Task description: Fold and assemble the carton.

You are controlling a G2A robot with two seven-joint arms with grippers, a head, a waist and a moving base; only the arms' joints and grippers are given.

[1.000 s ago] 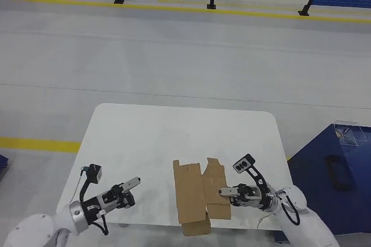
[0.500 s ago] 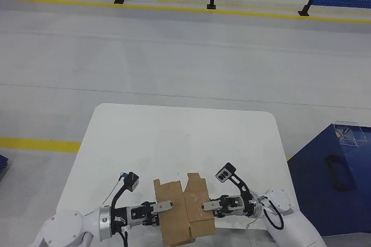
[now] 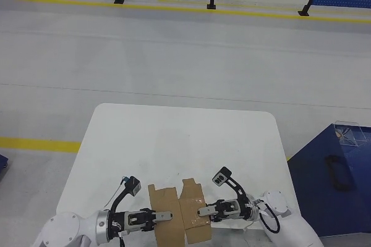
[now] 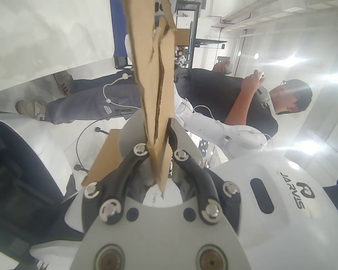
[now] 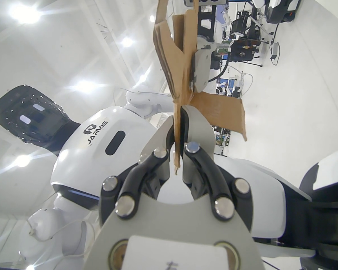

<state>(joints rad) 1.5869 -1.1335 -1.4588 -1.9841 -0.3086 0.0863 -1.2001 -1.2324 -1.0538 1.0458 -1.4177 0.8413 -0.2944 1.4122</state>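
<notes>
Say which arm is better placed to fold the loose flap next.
Probably right: the right gripper, shut on the carton, sits beside the flap; the left gripper clamps the opposite side.

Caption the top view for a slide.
Left claw and right claw clamp opposite sides of the flat cardboard carton at the near edge of the white table.

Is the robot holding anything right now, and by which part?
Yes, the carton. The left gripper pinches one side edge between its fingers, and the right gripper pinches the opposite edge.
</notes>
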